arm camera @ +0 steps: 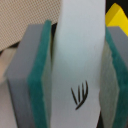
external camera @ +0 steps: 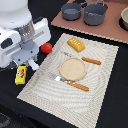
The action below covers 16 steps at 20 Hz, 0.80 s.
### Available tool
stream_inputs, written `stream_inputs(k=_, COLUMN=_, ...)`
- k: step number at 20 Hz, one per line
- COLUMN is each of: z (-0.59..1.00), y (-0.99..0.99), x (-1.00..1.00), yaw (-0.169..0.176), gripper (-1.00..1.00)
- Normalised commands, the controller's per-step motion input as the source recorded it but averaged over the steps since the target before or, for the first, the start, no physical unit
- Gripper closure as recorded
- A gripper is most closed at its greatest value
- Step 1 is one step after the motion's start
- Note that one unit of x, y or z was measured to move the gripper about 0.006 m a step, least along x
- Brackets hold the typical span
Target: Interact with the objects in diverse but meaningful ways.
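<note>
The white fish-like piece (arm camera: 80, 60) is clamped in the claw (arm camera: 75, 65); a placing spot near the counter's edge is judged needed next.

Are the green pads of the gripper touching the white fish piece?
Touching. In the wrist view, the white fish-like piece stands between the gripper's green pads, with both pads pressed against its sides and no gap visible.

A bulky, glossy white arm housing (external camera: 17, 30) with rounded shells and dark grey seams is seen at the exterior view's 10 o'clock. In the wrist view, the jaws are shown as flat grey blocks, each faced with a teal-green foam pad (arm camera: 41, 75).
</note>
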Motion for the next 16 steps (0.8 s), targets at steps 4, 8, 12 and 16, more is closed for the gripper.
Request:
stream_inputs(k=4, z=0.35, y=-0.38, x=0.64, yaw=-0.040, gripper=1.00)
stream_inputs(k=8, z=0.40, y=-0.35, x=0.79, yaw=-0.060, gripper=1.00)
stream_inputs(k=12, z=0.39, y=-0.29, x=0.81, yaw=-0.053, gripper=1.00)
stream_inputs(k=16, z=0.30, y=-0.26, x=0.89, yaw=-0.049, gripper=1.00)
